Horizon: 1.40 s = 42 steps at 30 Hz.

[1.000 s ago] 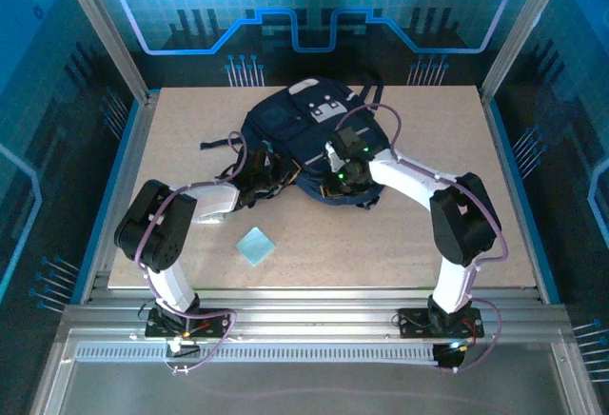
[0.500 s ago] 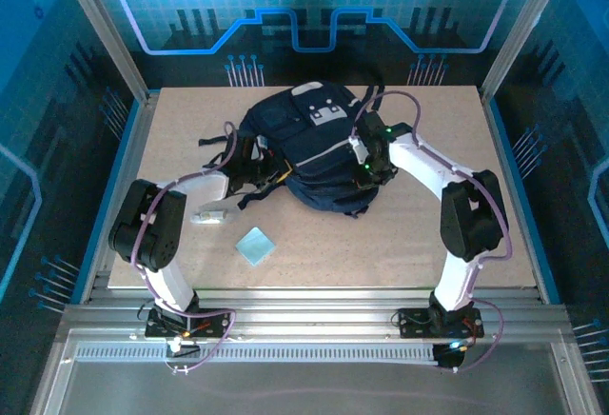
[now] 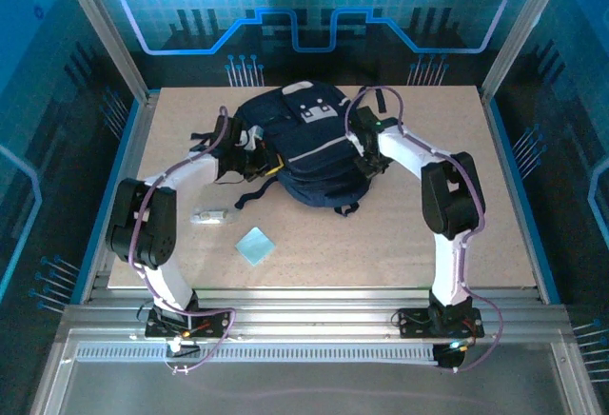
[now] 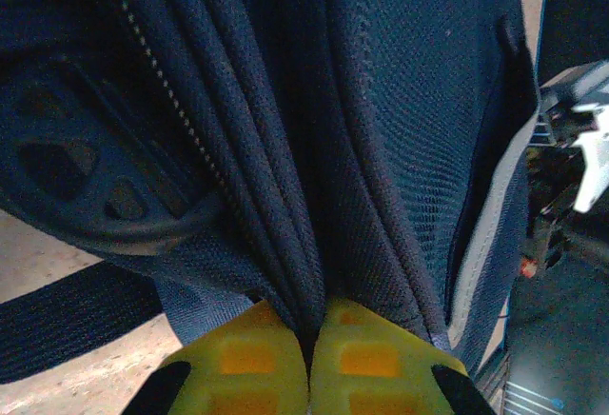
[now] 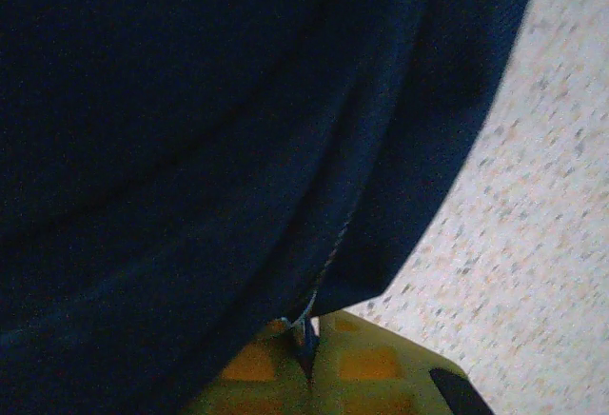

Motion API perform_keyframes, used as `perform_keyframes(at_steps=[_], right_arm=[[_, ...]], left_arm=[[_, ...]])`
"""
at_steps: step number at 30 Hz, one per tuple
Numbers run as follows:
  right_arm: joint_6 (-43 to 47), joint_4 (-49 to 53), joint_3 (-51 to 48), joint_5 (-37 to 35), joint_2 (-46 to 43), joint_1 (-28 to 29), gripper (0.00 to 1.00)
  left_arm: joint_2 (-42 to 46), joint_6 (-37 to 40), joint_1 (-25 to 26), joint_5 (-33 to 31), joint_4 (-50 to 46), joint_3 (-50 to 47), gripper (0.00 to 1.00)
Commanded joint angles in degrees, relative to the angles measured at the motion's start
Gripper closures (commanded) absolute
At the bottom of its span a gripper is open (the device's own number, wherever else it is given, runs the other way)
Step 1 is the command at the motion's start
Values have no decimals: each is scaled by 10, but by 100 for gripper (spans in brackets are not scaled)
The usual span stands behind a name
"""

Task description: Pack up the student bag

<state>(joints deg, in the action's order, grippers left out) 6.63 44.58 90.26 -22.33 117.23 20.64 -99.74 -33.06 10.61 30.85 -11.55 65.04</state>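
Two small loose things nr front-left of speckled beige table [image 3: 457, 234]: one whitish oblong item [image 3: 211, 215], one pale-blue square [image 3: 255, 246], both apart from student bag [image 3: 300, 153], w/ left arm [image 3: 181, 172] curving round their left side. One student bag, lying mid-rear on table, black straps [image 3: 207, 139] trailing left, inside alu-framed cell w/ blue-lit panels [image 3: 314, 6]. Two grippers, both clenched on bag fabric: left gripper [image 4: 309, 339] pinching navy folds by zipper, right gripper [image 5: 309, 344] nipping dark hem at opp. side, table just beyond.
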Motion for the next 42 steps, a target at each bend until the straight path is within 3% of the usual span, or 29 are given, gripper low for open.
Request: perform_keyframes(at_steps=[1,5,12,14,15,18,21,22,24,29,35,39,42], right_arm=[[37,-49,8,-66,-7,-33,100],[34,-71,-42,54,-51,-9,100],[-1,-104,-144,133,-112,65,100],[-22,-116,-163,160,-123,83,100],[-30,-122,-169,170,-126,91,100],[-53,-140,-177,196,-125,118,100],[-69,-154,-156,226,-108,138,100],[-74,-159,-147,232,-101,145,100],[-81,-167,-122,239,-86,156,100],[-98,-183,-43,257,-41,172,100],[-144,-208,13,283,-25,174,100],[-183,-212,29,297,-30,173,100],[-204,-221,23,320,-38,173,100]], left_arm=[[4,60,-32,31,-54,28,100],[-30,65,-36,18,-61,60,100],[-117,65,-36,-8,-73,167,99],[-149,64,-36,-17,-87,212,93],[-162,62,-36,-20,-91,232,87],[-193,45,-36,-30,-104,283,49],[-193,31,-37,-53,-117,308,23],[-183,28,-37,-66,-122,308,8],[-156,25,-39,-92,-126,293,1],[-52,-6,-39,-129,-99,184,1],[51,-114,-34,-129,-4,7,1],[83,-206,-6,-139,89,-97,1],[70,-242,26,-157,121,-122,1]])
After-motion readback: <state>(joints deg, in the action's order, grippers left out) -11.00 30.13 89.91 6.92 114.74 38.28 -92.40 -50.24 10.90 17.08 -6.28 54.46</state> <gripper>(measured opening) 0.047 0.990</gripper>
